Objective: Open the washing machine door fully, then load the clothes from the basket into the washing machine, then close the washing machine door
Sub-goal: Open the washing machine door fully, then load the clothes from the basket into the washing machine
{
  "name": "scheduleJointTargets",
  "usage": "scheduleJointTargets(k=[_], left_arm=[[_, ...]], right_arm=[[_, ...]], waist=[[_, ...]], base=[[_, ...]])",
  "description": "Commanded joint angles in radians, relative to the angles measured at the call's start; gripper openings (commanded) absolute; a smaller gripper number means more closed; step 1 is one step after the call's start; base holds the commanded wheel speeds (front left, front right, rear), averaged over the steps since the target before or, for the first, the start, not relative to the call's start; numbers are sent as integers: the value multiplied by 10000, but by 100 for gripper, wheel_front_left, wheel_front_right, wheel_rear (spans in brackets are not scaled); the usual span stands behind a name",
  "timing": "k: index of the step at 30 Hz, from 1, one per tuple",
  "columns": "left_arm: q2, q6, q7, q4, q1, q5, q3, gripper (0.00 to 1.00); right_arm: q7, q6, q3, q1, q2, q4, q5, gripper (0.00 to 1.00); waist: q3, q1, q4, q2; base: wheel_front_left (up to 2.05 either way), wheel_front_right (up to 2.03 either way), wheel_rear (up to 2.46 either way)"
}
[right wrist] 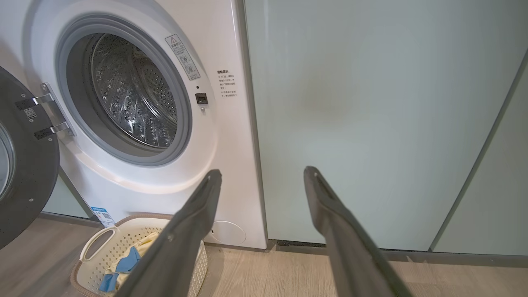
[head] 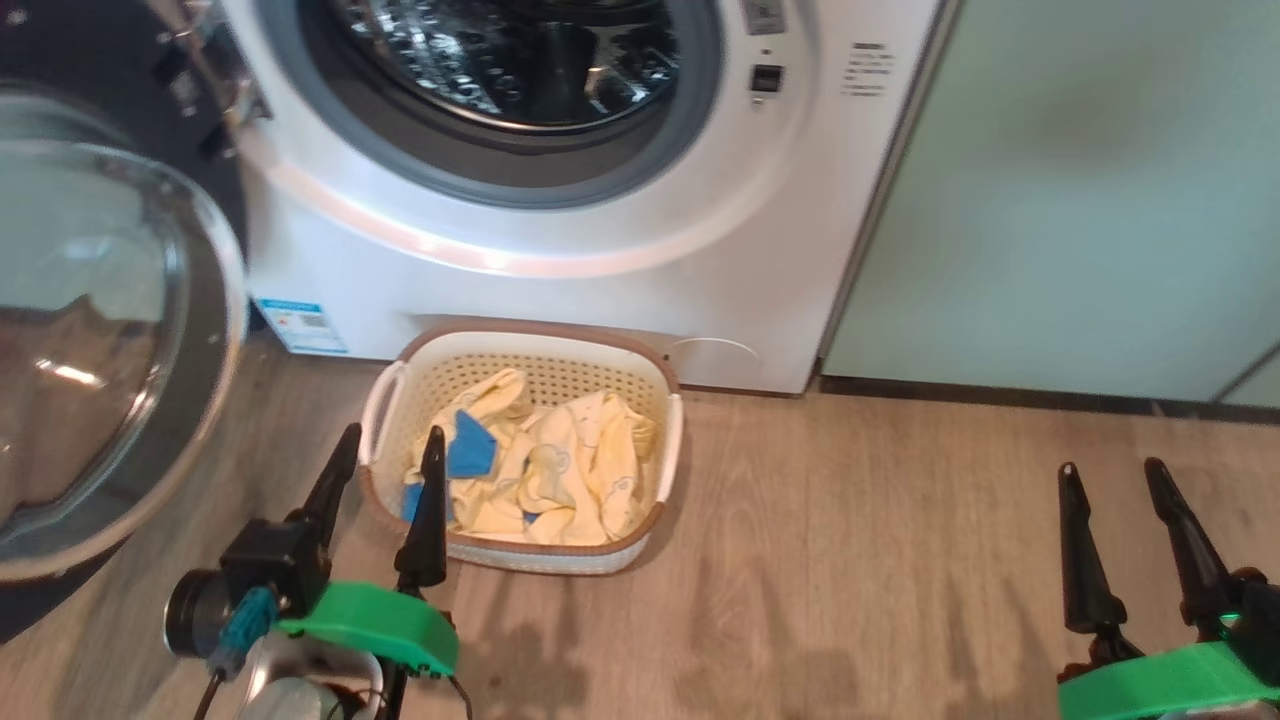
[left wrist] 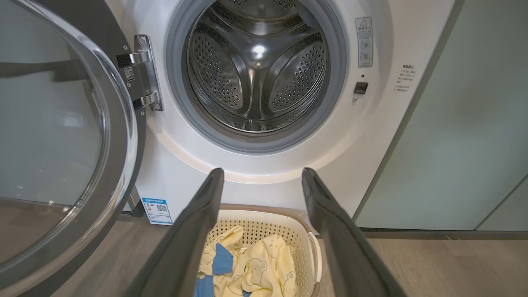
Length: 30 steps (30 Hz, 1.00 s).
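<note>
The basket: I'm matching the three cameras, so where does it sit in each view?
Head view: the basket lower centre-left, on the floor below the washing machine.
Left wrist view: bottom centre, cut by the edge.
Right wrist view: bottom left corner.
Shared landmark: the blue sticker just up-left of it.

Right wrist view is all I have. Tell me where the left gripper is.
Observer: The left gripper hangs open by the basket's near left side, holding nothing.
Operator: Report the drum.
Observer: The left wrist view looks straight in: the drum is bare steel, nothing loaded.
Operator: Describe the clothes.
Observer: The clothes spread across most of the basket floor, pale yellow with blue patches and faint bear outlines.
</note>
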Motion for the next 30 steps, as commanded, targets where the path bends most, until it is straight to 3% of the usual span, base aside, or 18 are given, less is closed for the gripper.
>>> scheduleJointTargets(k=[1, 30], left_arm=[[160, 65, 50, -229, -518, 81, 327, 100], [211, 405, -189, 175, -657, 9, 167, 100]], right_arm=[[-128, 2, 244, -199, -36, -353, -93, 100], [-178, 2, 115, -162, 11, -350, -135, 100]], waist=[[35, 0, -292, 0], [6, 0, -485, 0]], base=[[0, 0, 0], [0, 0, 0]])
